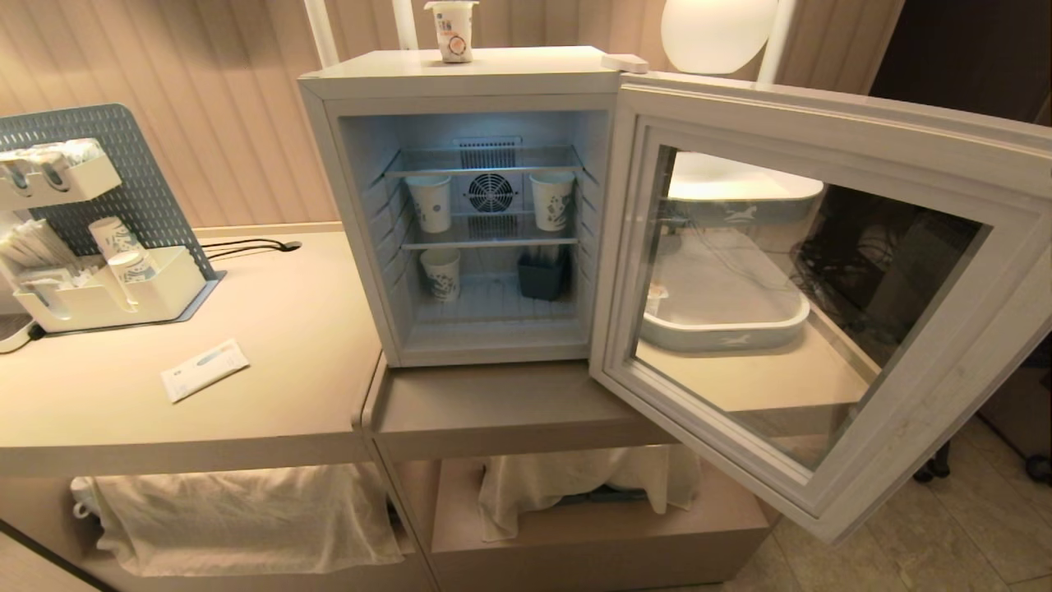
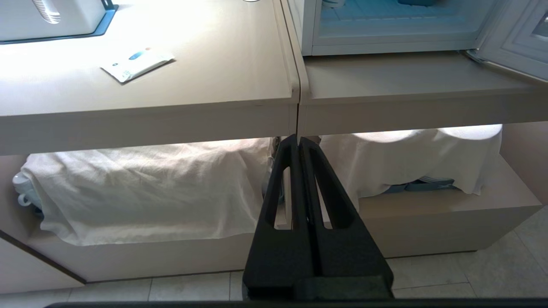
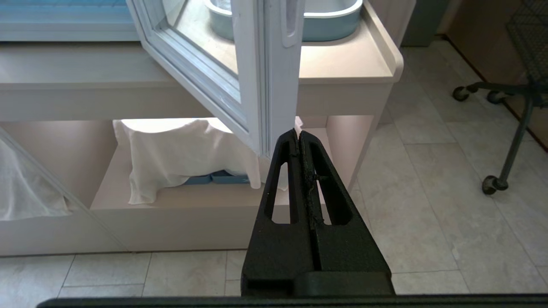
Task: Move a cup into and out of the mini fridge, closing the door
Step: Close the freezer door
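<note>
head view first: you are looking down on a beige counter (image 1: 271,329) backed by a ribbed, pale wall. the mini fridge (image 1: 460,82) sits on a lower step of that counter, its door (image 1: 822,123) swung wide open toward your right. the cup (image 1: 452,30) stands upright on the fridge's roof, near the back edge. inside, you see two patterned paper cups (image 1: 430,202) on the upper wire shelf either side of the round fan (image 1: 491,192), another below, and a dark container (image 1: 542,275) beside it. on the counter to your left lie a white sachet (image 1: 204,369) and a grey pegboard organiser (image 1: 90,222). through the door glass shows a white-rimmed tray (image 1: 723,329). neither arm appears here.

left wrist view: your left gripper (image 2: 298,139) hangs low before the open shelf under the counter, fingers pressed together on nothing, with a white cloth (image 2: 141,188) draped behind it and tiled floor below.

right wrist view: your right gripper (image 3: 297,133) is likewise closed and empty, its tips just under the door's lower outer corner; whether they touch you cannot tell. pale floor tiles (image 3: 428,179) and a castored chair base (image 3: 496,132) lie off to the side.
</note>
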### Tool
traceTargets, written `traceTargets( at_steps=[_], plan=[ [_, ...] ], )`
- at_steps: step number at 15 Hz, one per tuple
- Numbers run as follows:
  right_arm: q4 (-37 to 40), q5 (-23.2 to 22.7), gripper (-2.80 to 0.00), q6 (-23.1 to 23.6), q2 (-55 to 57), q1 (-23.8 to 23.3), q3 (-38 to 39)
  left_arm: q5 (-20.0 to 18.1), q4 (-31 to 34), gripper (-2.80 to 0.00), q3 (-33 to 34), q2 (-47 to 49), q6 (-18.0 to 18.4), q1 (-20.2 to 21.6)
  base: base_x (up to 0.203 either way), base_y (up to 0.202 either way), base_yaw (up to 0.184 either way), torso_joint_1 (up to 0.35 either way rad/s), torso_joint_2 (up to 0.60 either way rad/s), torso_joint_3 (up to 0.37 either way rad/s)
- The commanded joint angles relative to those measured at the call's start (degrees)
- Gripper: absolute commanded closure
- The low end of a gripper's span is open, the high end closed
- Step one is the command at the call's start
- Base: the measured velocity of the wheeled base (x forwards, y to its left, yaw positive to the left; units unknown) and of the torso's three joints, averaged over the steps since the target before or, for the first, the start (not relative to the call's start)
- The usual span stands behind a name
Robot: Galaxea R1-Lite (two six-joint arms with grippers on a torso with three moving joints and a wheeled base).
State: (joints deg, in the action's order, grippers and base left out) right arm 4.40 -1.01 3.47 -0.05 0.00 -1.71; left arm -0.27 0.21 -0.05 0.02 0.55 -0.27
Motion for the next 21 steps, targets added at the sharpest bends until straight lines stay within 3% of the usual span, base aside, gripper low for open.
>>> traceTargets(
  at_steps=[1,16,19,21],
  plan=[
    [0.0,0.0,0.00,0.0,0.0,0.0,0.0,0.0,0.0,0.00,0.0,0.1,0.0,0.0,0.000,0.000,0.000,0.000,0.00,0.000],
    [-0.2,0.4,0.00,-2.4,0.0,0.0,-0.2,-0.1,0.0,0.00,0.0,0.1,0.5,0.0,0.000,0.000,0.000,0.000,0.00,0.000],
    [1.2,3.2,0.00,-6.4,5.5,0.0,-10.4,-0.1,0.1,0.00,0.0,0.1,0.4,0.0,0.000,0.000,0.000,0.000,0.00,0.000],
    [1.7,8.0,0.00,-9.4,18.0,0.0,-19.8,0.0,0.1,0.00,0.0,0.1,0.1,0.0,0.000,0.000,0.000,0.000,0.00,0.000]
  ],
)
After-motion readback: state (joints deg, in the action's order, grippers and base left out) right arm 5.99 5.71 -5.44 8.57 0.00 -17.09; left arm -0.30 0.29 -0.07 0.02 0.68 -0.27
